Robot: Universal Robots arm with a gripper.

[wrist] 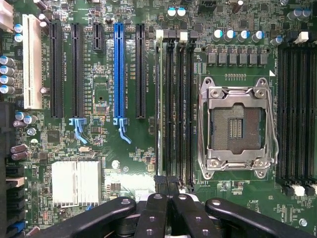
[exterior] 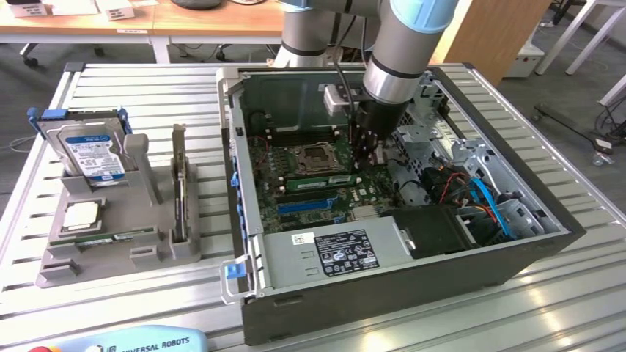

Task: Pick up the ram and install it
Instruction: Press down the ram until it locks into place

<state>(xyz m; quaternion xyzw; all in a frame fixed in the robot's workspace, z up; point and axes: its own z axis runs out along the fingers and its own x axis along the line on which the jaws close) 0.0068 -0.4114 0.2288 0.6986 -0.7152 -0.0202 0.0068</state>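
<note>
Open computer case (exterior: 391,293) mid-frame on slatted metal desk (exterior: 146,88). Motherboard (exterior: 323,183) inside, empty CPU socket (wrist: 237,128) with silver frame, blue expansion slot (wrist: 118,74). Grey holder tray (exterior: 117,257) at left; hard drive (exterior: 93,150) upright in it. Wooden tables (exterior: 146,22) at upper left.

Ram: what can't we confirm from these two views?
- Exterior view: whether the ram is fully seated. It is too small to judge.
- Wrist view: the memory slots have one end hidden behind the gripper.
- Exterior view: part of the motherboard is hidden behind the arm.
</note>
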